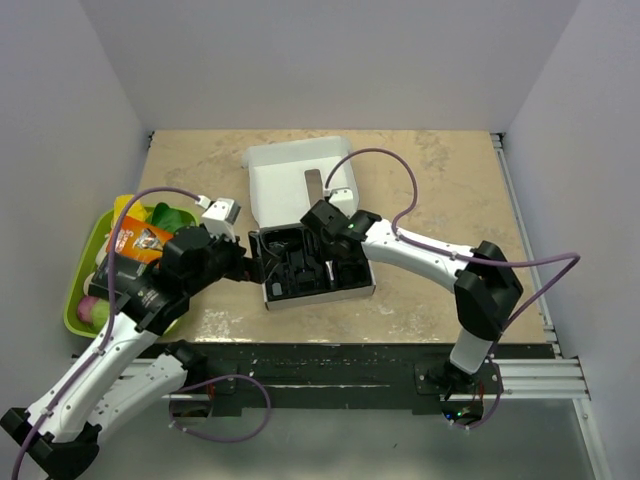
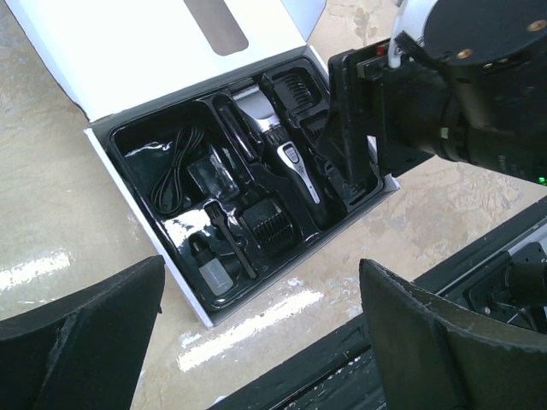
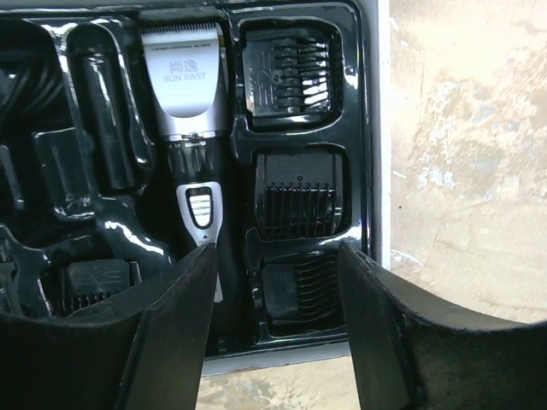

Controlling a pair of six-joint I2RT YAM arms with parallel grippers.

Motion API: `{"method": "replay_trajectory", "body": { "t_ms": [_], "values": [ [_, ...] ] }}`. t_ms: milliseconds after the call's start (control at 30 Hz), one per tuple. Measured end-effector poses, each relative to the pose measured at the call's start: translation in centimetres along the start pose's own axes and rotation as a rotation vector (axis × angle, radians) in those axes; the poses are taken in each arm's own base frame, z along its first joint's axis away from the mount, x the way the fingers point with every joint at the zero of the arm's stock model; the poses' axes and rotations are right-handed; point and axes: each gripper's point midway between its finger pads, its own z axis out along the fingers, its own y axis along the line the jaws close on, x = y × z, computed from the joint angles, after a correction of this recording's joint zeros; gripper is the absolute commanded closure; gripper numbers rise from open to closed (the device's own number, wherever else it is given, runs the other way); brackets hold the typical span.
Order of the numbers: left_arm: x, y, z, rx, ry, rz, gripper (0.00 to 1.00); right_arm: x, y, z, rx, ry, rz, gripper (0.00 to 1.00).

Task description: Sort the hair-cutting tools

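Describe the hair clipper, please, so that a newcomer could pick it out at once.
Find the open white box mid-table; its black tray holds the tools. The clipper lies in the long slot, the only piece with a silver blade head, beside black combs.

Gloss plastic, brushed metal, matt card

The insert [image 3: 364,128] is shiny moulded black plastic with white glints; the clipper [image 3: 192,158] has a brushed silver, metal-looking blade head and a smooth black body. The comb attachments [image 3: 298,198] look like duller, ribbed black plastic. The cord [image 2: 173,175] is smooth and slightly shiny. The box lid [image 2: 128,60] is matt white card; the table [image 3: 466,171] is mottled beige, stone-like, with a sheen.
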Motion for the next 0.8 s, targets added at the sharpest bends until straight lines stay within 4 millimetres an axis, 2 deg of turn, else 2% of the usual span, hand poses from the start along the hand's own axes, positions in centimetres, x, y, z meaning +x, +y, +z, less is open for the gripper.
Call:
{"method": "replay_trajectory", "body": {
  "t_ms": [267, 633, 800],
  "values": [
    [0.0, -0.1, -0.7, 0.013, -0.015, 0.001, 0.0, 1.0, -0.4, 1.9, 0.05, 0.033, 0.002, 0.36],
    [0.5, 0.1, -0.8, 0.008, -0.004, 0.008, 0.0, -0.9, -1.8, 3.4, 0.053, 0.017, 0.062, 0.37],
    [1.0, 0.4, -0.5, 0.001, 0.01, 0.007, 0.0, -0.7, -1.5, 3.7, 0.032, 0.023, 0.058, 0.39]
  ]
}}
